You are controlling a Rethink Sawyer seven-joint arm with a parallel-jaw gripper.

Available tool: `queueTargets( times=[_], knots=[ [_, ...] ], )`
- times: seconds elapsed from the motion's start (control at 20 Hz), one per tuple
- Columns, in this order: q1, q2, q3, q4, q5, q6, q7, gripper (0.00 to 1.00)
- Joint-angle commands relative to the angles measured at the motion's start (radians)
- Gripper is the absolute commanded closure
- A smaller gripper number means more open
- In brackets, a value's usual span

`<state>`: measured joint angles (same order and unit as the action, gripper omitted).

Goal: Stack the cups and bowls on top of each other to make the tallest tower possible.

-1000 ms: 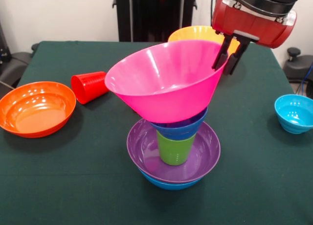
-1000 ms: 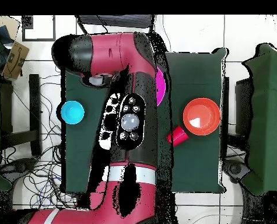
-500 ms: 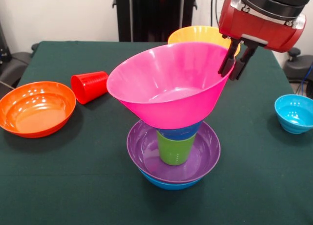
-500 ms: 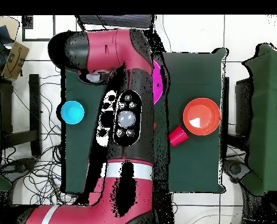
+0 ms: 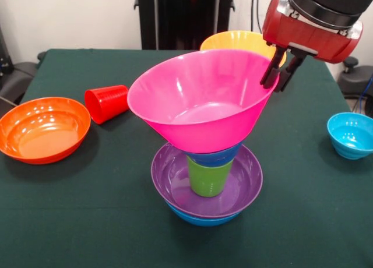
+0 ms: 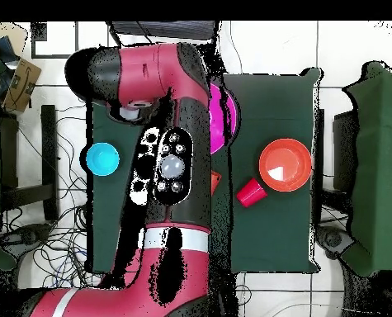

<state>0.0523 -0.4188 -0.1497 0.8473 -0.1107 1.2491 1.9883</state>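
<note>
The tower stands at the table's middle: a blue bowl (image 5: 201,219) at the bottom, then a purple bowl (image 5: 170,176), an upright green cup (image 5: 208,178) and a small dark blue bowl (image 5: 220,156). A large pink bowl (image 5: 198,105) sits on top, tilted with its right side higher. My gripper (image 5: 278,73) comes down at the upper right, shut on the pink bowl's right rim with one finger on each side. In the overhead view my arm (image 6: 176,165) hides the tower except for a strip of the pink bowl (image 6: 226,115).
A red cup (image 5: 108,103) lies on its side at the left, beside an orange bowl (image 5: 44,128). A yellow bowl (image 5: 233,41) stands behind the tower. A small cyan bowl (image 5: 351,134) sits at the right edge.
My gripper has moved right and slightly down with the pink bowl's rim. The pink bowl has shifted right, and less of the small dark blue bowl shows under it.
</note>
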Motion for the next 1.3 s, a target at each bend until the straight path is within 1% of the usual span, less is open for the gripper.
queueTargets(
  times=[0.05,0.45,0.5,0.7,0.95,1.3],
  knots=[
    [0.013,0.029,0.042,0.036,-0.026,0.078,0.033,1.0],
    [0.013,0.025,0.04,0.061,-0.011,0.057,0.03,1.0],
    [0.013,0.025,0.039,0.061,-0.013,0.052,0.028,0.0],
    [0.013,0.02,0.04,0.071,-0.017,0.033,0.019,0.0],
    [0.003,0.029,0.048,0.051,-0.007,0.066,0.011,0.0],
    [0.001,0.018,0.055,0.06,0.0,0.054,0.007,0.0]
  ],
)
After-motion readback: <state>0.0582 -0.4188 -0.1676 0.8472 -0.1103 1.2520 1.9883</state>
